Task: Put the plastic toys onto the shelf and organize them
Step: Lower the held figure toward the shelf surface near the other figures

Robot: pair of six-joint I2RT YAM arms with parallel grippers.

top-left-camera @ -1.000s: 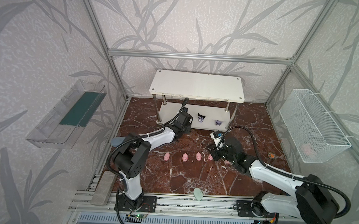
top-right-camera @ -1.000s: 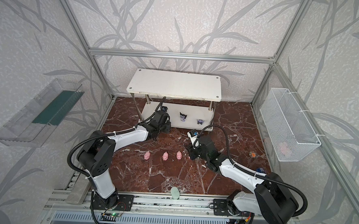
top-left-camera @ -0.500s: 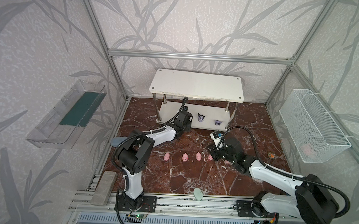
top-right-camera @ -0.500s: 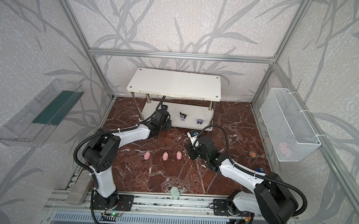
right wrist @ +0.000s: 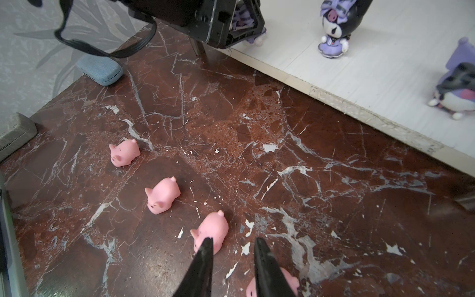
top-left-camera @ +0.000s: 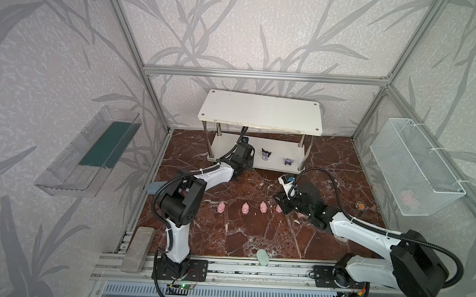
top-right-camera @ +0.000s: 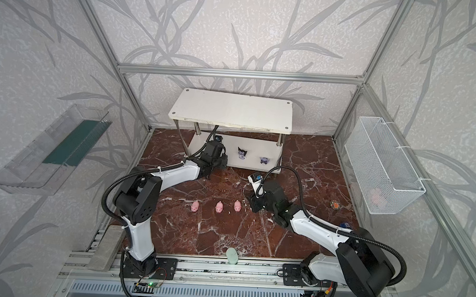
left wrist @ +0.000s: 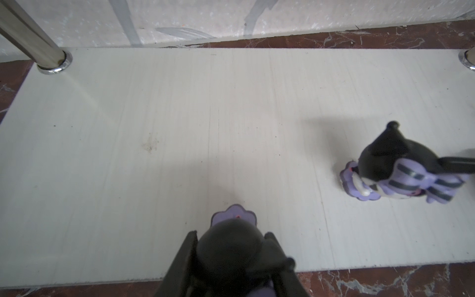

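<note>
The right gripper [right wrist: 232, 243] is being held low over the marble floor [right wrist: 282, 154], its jaws partly apart. Nothing is being gripped, and bare floor is being shown in the gap. A pink pig [right wrist: 212, 231] is being seen just beside one fingertip. Another pig [right wrist: 290, 282] is being partly hidden behind the other finger [right wrist: 266, 272]. A third pig [right wrist: 163, 195] and a fourth pig [right wrist: 124, 153] are being observed further along the same row, each apart from its neighbour. All four are lying on the floor, short of the shelf [right wrist: 372, 77].

Farther back, the left gripper [left wrist: 231, 239] is being closed firmly on a dark figurine [left wrist: 231, 257]. This figurine is being held at the front edge of the lower tier [left wrist: 154, 128], with its purple base over the board. Whether the base is touching the board cannot be told. A second figurine [left wrist: 401, 164] is being seen standing on the same tier, well apart from the held one. A third figurine [top-left-camera: 288, 162] is being noted beyond it, tilted, near a front post. The top board [top-left-camera: 261, 111] is being carried above on chrome posts.
</note>
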